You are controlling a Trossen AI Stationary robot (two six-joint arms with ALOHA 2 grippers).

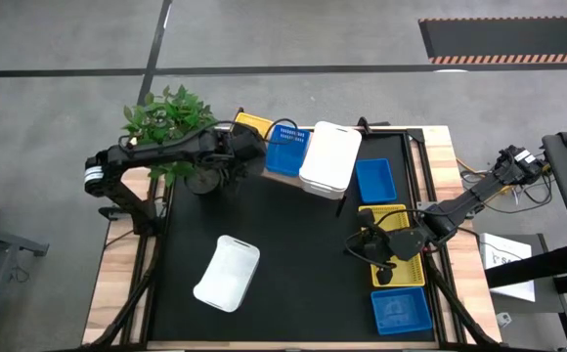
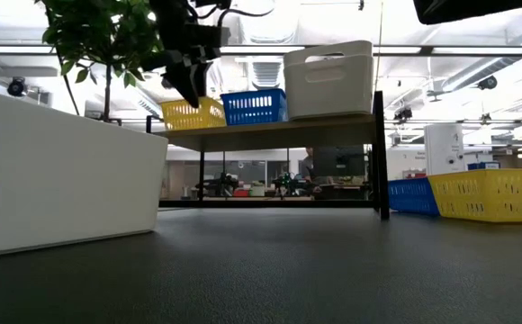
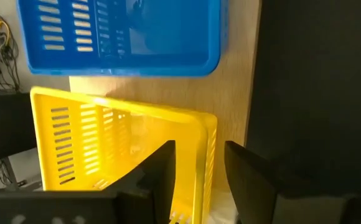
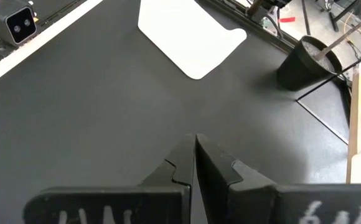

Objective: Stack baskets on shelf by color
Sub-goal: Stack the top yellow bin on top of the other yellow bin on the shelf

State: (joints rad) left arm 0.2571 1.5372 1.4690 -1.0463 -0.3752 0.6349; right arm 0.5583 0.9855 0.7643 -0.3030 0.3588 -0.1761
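Yellow basket (image 3: 115, 146) is sitting on the shelf (image 3: 233, 93) at the table's 11 o'clock, just beside a blue basket (image 3: 121, 34), and the left gripper (image 3: 199, 165) is straddling its near wall with fingers parted, not yet clamped. Right gripper (image 4: 194, 158) is waiting over the black table (image 4: 93, 112) at 4 o'clock, fingers pressed together and holding nothing. Risk, as I judge it: lifting away could be dragging the basket off the shelf edge if a finger catches the slotted wall. No readable writing is showing.
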